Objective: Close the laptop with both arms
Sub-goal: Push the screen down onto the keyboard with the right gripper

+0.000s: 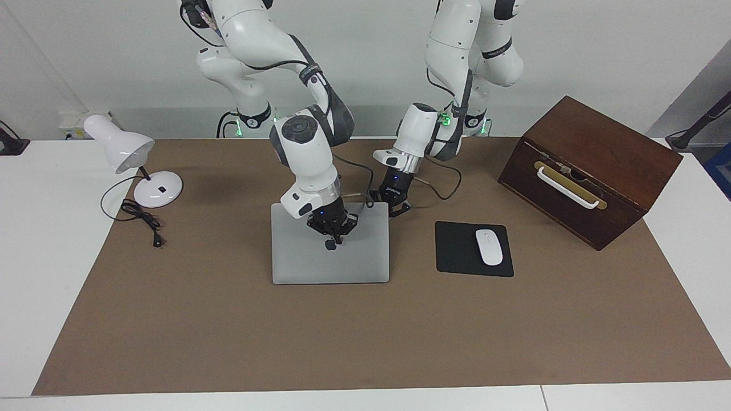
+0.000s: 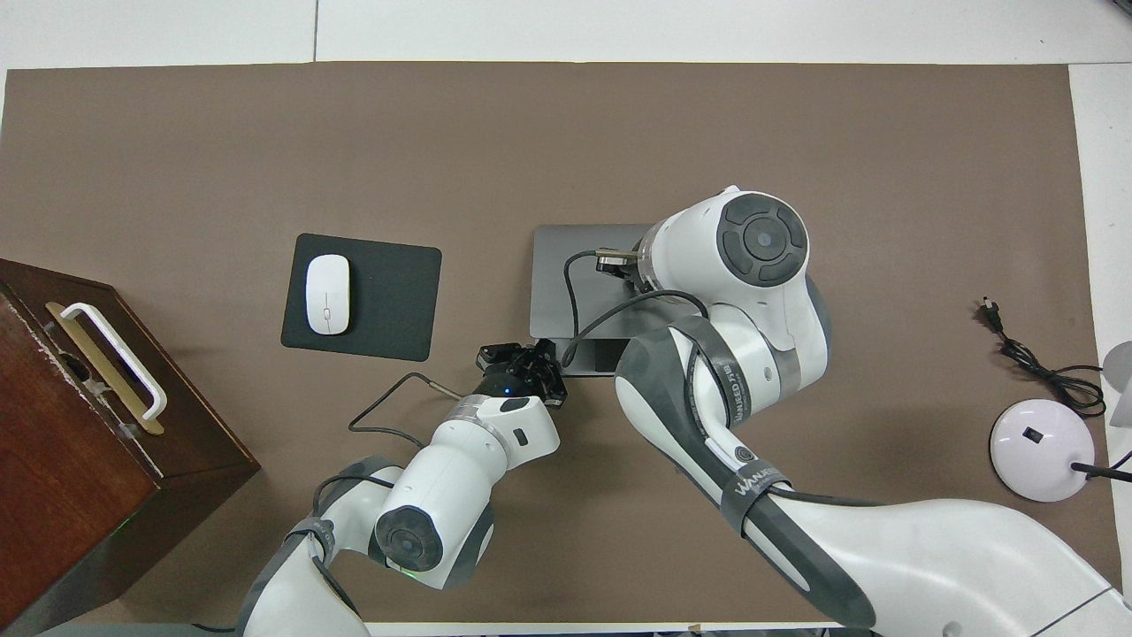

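The laptop (image 1: 330, 251) lies flat on the brown mat near the middle of the surface, lid still partly open, with the black mouse pad (image 1: 460, 249) and its white mouse (image 1: 489, 246) just beside it toward the left arm's end.

The right tool (image 1: 332, 242) has its fingertips pressed together, holding nothing, and their point rests on the lid at about its centre. To finish well, I would judge that the push should go straight down and gently, only until the lid seats on the base (sliding the tips across bare metal risks a scratch or a skid of the whole machine). The left tool (image 1: 394, 206), also with its fingertips pressed together and empty, sits at the laptop's corner nearest the robots on the mouse-pad side, where it seems to steady the base; keeping it there until the lid is fully down looks sensible.

The right arm comes in high, its forearm bent sharply so the wrist points steeply down over the lid. The left arm is folded closer to its base, wrist tilted down toward that corner, its cable looping loosely beside it
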You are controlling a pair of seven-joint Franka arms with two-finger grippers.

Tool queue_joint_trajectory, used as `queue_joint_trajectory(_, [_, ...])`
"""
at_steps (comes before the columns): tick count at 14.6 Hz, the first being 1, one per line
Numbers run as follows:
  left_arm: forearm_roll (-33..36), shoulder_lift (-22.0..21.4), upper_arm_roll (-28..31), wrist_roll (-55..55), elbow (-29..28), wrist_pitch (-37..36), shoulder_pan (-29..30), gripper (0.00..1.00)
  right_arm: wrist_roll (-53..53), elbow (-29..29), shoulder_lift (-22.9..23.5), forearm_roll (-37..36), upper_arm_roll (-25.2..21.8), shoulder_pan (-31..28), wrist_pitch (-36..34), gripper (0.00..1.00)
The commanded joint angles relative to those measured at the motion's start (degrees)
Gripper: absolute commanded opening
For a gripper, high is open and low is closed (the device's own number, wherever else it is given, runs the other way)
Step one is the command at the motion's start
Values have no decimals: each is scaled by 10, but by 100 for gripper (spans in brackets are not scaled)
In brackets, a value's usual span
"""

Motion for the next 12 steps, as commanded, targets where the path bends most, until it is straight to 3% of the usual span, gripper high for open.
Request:
queue_joint_trajectory(1, [-11,5,8,11,-25,1,-18,0,-16,-32,-14,21,9,-7,-4,0])
queue_joint_trajectory(12, [-11,5,8,18,-32,1,-18,0,-15,-38,0,23,13,-3,3,0])
